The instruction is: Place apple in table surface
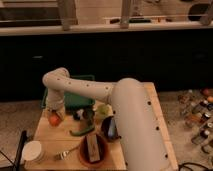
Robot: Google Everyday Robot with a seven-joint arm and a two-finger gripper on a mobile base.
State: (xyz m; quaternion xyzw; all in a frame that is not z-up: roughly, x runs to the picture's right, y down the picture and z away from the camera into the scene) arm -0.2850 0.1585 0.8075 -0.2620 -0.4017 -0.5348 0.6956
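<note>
The apple (53, 120) is a small orange-red fruit at the left side of the tan wooden table surface (50, 138). It sits at or just above the wood, in front of the dark green tray (76, 98). My gripper (55, 115) comes down onto the apple from above at the end of the white arm (85, 90) and is opening to let it go. The gripper hides the top of the apple.
A pale green round fruit (105, 109) and a long green pepper (82, 131) lie mid-table. A brown bowl (94, 149), a dark blue bowl (110, 127), a white cup (32, 150) and a fork (62, 154) stand in front. Bottles (200, 112) stand off the table to the right.
</note>
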